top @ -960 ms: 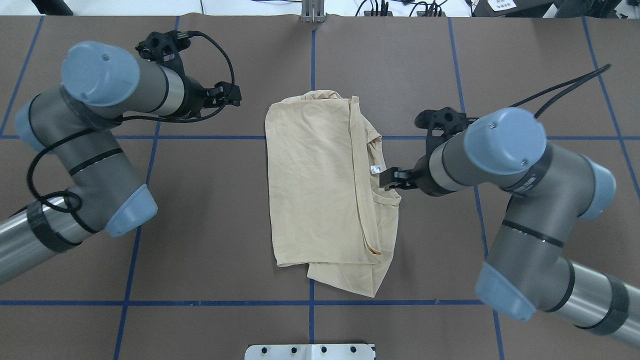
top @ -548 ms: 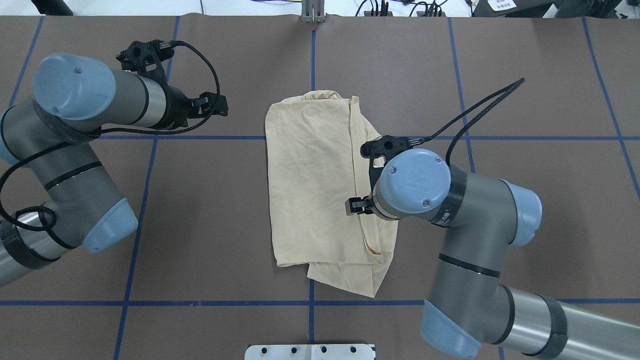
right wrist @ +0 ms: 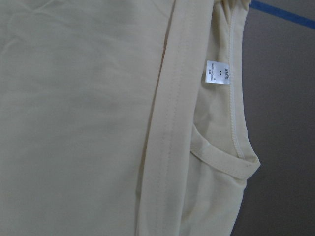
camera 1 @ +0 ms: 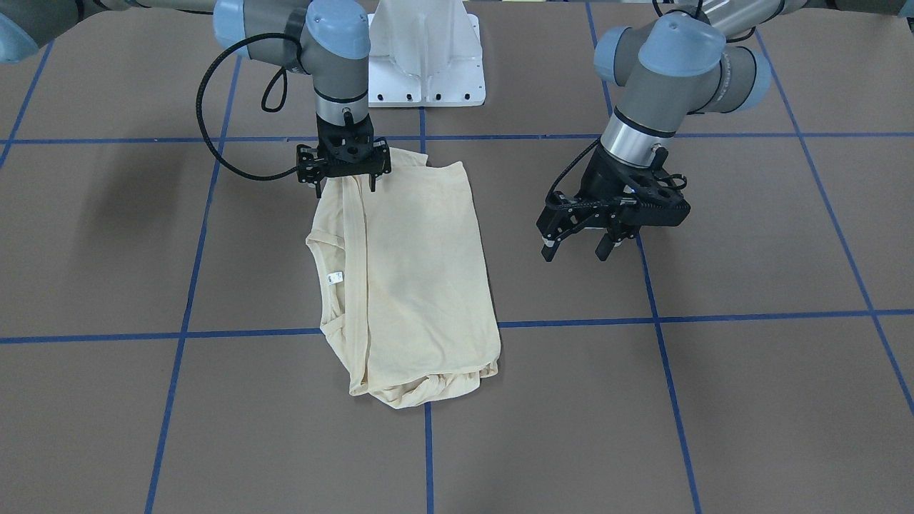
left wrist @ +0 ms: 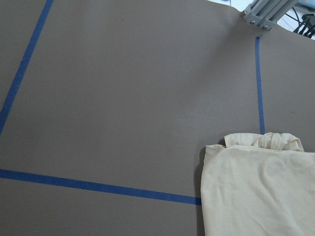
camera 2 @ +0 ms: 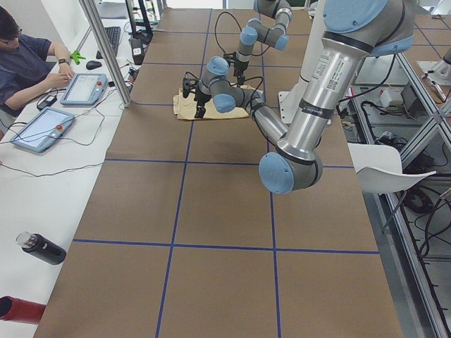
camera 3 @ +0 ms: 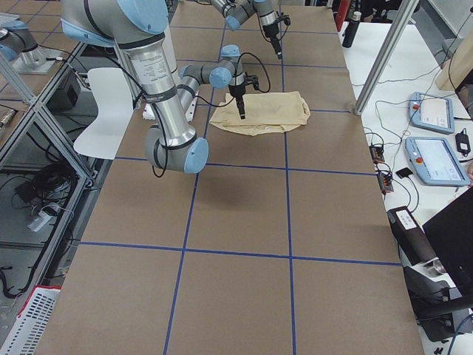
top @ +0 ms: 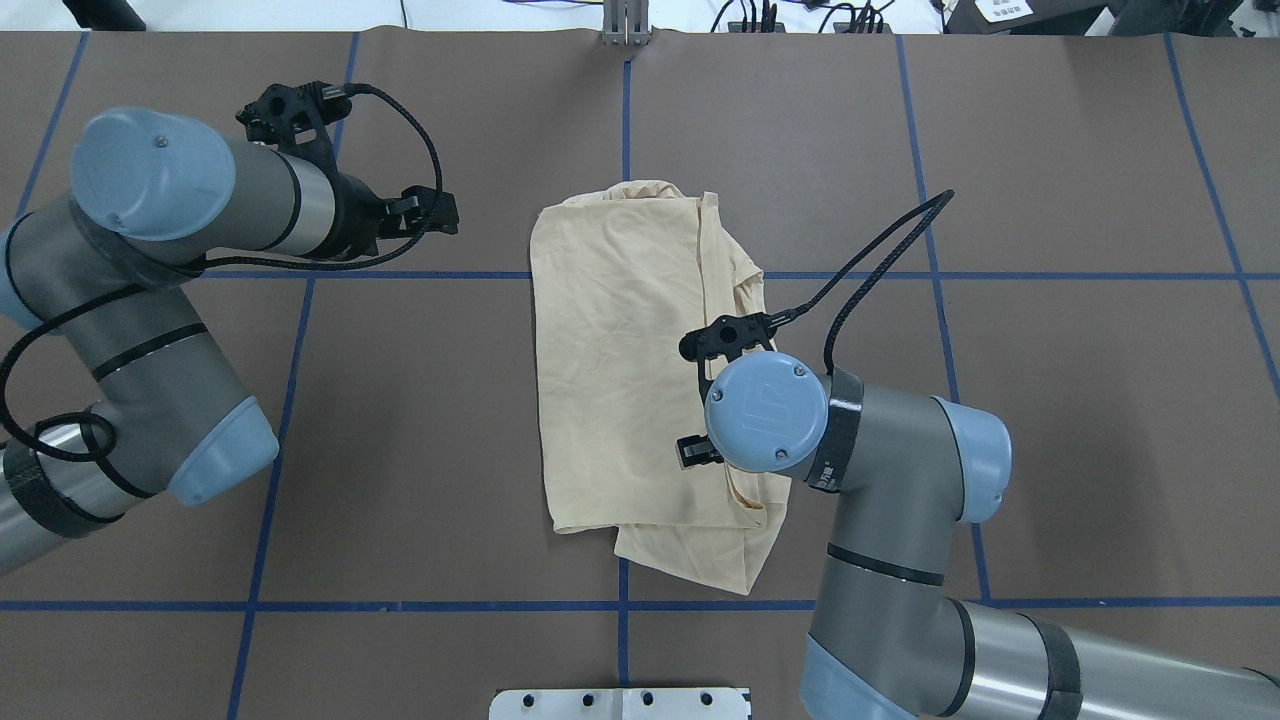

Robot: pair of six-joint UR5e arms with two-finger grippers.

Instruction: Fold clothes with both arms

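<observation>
- A pale cream-yellow knit shirt [top: 620, 380] lies folded in a rough rectangle at mid-frame on the brown table [top: 420, 450], its small white neck label [right wrist: 218, 73] facing up.
- The right arm's black two-finger gripper [camera 1: 345, 184] points down over the shirt's lower right part, fingers spread, holding nothing.
- The left arm's black gripper [camera 1: 575, 250] hangs clear of the shirt, upper left in the overhead view, fingers spread and empty.

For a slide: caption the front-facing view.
Right gripper open over an edge of the folded cream shirt; left gripper open beside it.
</observation>
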